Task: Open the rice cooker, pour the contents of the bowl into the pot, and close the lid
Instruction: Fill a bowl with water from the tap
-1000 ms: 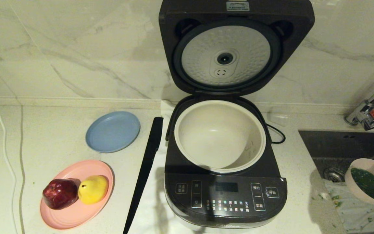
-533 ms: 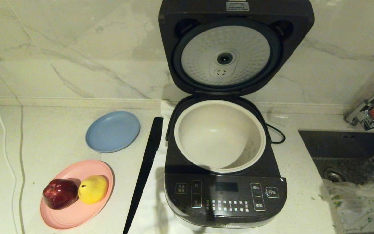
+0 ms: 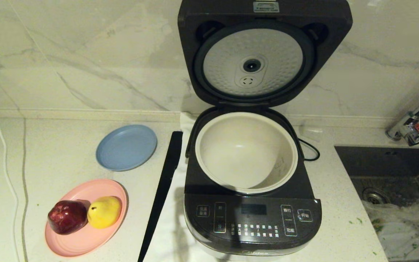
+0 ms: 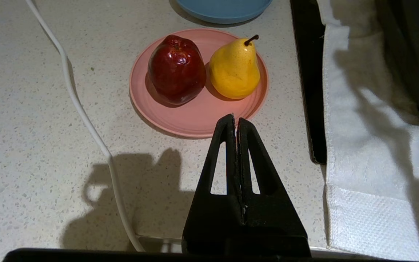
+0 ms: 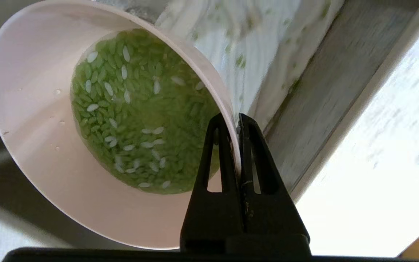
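Observation:
The rice cooker (image 3: 252, 223) stands at the middle of the counter with its lid (image 3: 264, 54) swung up against the wall, the silver disc facing me. The cream pot (image 3: 246, 152) inside holds nothing. In the right wrist view my right gripper (image 5: 233, 122) is shut on the rim of the pale pink bowl (image 5: 38, 145), which is tilted and holds green and white grains (image 5: 140, 116). Bowl and right gripper are out of the head view. My left gripper (image 4: 235, 120) is shut on nothing, near the counter's front edge beside the pink plate (image 4: 195, 120).
A pink plate (image 3: 75, 240) bears a red apple (image 3: 67, 217) and a yellow pear (image 3: 104, 211); a blue plate (image 3: 126, 147) lies behind it. A black strip (image 3: 162, 193) lies left of the cooker. The sink (image 3: 391, 163) with a white cloth (image 3: 406, 229) is at right. A white cable (image 3: 6, 171) runs along the left.
The bowl, at the head view's right edge over the sink a second ago, has moved out of that view to the right. Cooker and left side are unchanged.

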`<state>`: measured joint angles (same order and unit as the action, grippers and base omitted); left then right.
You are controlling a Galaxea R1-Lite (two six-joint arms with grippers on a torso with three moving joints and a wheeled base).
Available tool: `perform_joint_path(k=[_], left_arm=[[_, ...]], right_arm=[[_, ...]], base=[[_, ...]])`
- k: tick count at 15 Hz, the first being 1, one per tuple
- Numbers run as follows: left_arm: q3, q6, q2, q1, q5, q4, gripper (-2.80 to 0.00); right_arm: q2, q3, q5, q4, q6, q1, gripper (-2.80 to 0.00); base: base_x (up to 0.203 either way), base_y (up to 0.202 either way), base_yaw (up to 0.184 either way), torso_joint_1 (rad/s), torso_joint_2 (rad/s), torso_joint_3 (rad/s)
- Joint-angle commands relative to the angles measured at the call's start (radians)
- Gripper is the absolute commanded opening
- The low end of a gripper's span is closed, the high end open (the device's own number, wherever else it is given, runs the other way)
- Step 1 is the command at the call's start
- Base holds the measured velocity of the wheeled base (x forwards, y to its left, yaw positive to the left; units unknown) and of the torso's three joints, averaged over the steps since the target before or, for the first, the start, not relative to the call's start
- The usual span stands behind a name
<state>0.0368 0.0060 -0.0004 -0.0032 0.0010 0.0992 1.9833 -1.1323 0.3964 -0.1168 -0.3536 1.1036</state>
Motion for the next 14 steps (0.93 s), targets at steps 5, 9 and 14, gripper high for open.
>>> perform_joint_path(k=[5, 9, 14], left_arm=[[0.0, 0.0, -0.001, 0.0, 0.001, 0.001, -2.8], [0.0, 0.001, -0.001, 0.0, 0.001, 0.001, -2.8], [0.0, 0.0, -0.001, 0.0, 0.001, 0.001, -2.8]], right_arm=[[0.148, -0.131, 0.022, -0.002, -0.013, 0.016, -2.8], [0.188, -0.181, 0.038, -0.003, -0.017, 0.014, -2.8], [0.234, -0.246, 0.042, -0.001, -0.038, -0.01, -2.8]], base=[[0.0, 0.0, 0.0, 0.0, 0.0, 0.0], [0.0, 0.0, 0.0, 0.0, 0.0, 0.0], [0.0, 0.0, 0.0, 0.0, 0.0, 0.0]])
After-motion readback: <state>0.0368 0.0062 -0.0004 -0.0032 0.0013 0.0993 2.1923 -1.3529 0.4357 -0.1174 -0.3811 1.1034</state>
